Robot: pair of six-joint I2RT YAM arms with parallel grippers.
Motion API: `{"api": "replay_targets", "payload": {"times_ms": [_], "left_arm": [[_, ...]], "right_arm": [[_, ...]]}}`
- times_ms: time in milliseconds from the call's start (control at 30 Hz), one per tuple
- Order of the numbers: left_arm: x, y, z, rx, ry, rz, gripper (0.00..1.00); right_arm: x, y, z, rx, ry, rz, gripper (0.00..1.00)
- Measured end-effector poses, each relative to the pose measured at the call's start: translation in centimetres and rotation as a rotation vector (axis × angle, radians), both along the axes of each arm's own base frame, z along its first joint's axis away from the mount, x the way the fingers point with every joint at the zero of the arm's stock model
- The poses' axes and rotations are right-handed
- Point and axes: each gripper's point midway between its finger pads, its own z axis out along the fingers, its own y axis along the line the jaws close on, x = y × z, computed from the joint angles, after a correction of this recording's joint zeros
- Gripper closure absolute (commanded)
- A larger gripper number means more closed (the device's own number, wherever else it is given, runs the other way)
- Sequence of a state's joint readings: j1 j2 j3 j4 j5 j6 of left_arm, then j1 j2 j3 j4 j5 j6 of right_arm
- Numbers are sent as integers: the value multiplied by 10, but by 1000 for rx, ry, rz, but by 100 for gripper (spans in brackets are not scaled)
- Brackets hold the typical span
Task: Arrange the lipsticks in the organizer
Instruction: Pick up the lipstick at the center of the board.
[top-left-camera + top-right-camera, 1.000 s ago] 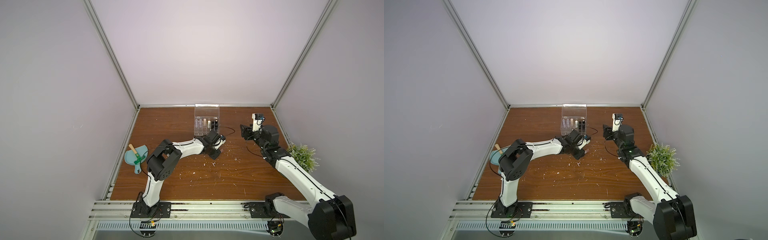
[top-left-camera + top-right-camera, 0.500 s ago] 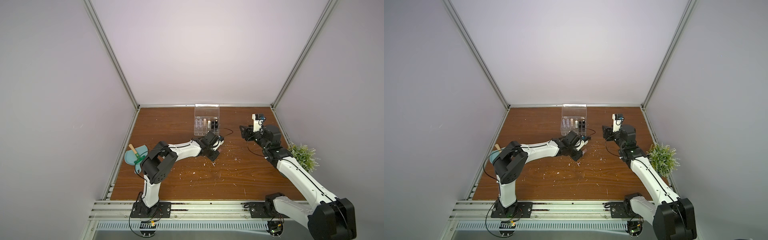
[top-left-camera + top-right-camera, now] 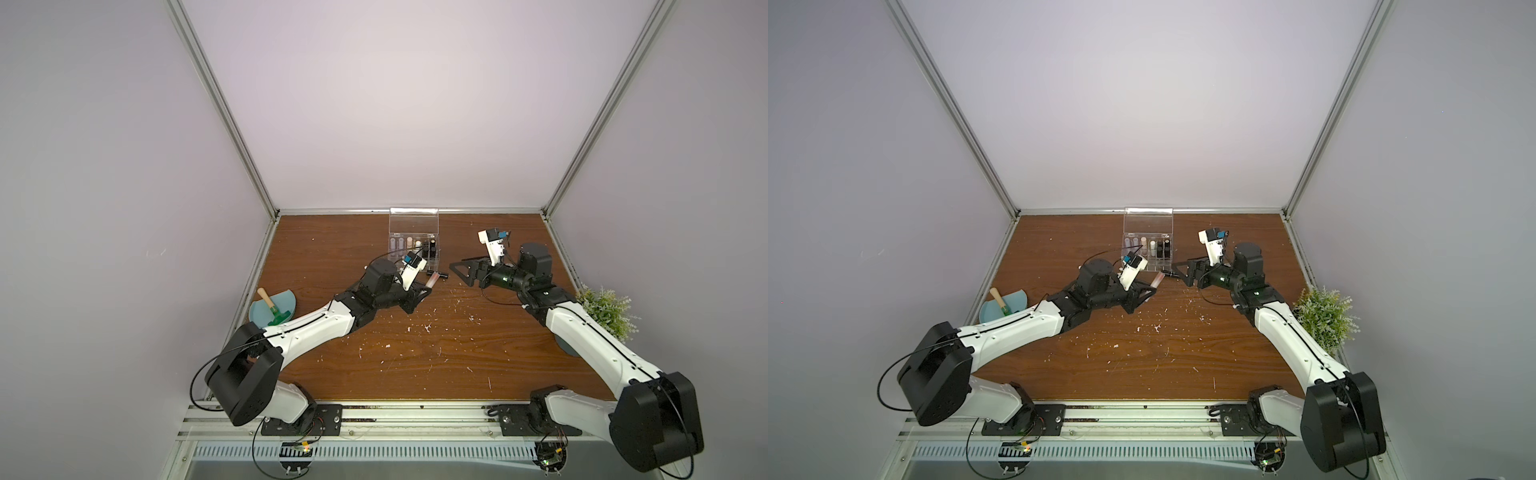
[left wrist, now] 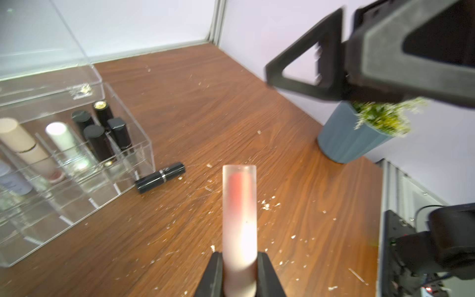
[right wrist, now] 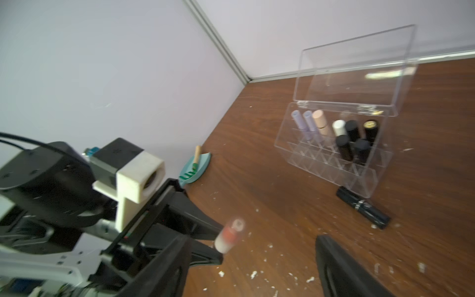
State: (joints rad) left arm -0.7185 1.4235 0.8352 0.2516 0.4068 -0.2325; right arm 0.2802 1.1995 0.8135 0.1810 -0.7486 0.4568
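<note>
Left gripper (image 4: 240,259) pinched the lipstick (image 4: 239,205) only at its base; the right gripper (image 3: 461,272), gaping empty just ahead, could knock it loose.

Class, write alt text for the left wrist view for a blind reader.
The left gripper clamps a frosted pink lipstick, pointing out over the wooden table. Beyond it a black lipstick lies beside the open clear organizer, holding several tubes.

Organizer (image 3: 1163,262) is seen lid-up at the table (image 3: 1142,357) back, lipsticks (image 3: 1152,247) stood in its rear cells | pink tube (image 3: 1158,279) is clamped in left gripper (image 3: 1151,287), just before organizer | black tube (image 3: 1168,273) is laid flat by right gripper (image 3: 1181,271) | dustpan (image 3: 1017,301) and plant (image 3: 1325,311) are set at the sides
</note>
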Motion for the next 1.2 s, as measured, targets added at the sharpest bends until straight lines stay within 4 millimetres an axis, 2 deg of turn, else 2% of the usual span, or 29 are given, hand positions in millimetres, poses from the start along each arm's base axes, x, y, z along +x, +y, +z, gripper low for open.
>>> {"api": "replay_targets", "payload": {"times_ms": [133,267,500,633,833,1067,1100,1133,1200], "left_arm": [[-10,3,7,-32,-15,-20,83],[-13,5,19,-54,-40,-27,83],[-18,9,36,-82,-76,-30,83],[-18,10,39,-85,-83,-29,83],[-20,12,45,-91,-101,-26,83],[-20,13,48,-91,-118,-27,81],[-21,13,49,-90,-119,-27,77],[-20,14,49,-90,-122,-25,69],[-20,15,50,-90,-127,-21,43]], "right_arm": [[-16,24,3,39,39,137,17],[-17,39,2,25,75,191,20],[-22,53,11,8,74,248,47],[-27,59,10,7,84,275,58],[-33,62,12,17,91,302,60],[-34,63,12,24,108,305,80],[-34,63,13,26,109,305,82],[-33,63,14,27,109,305,83],[-33,64,15,32,105,310,84]]}}
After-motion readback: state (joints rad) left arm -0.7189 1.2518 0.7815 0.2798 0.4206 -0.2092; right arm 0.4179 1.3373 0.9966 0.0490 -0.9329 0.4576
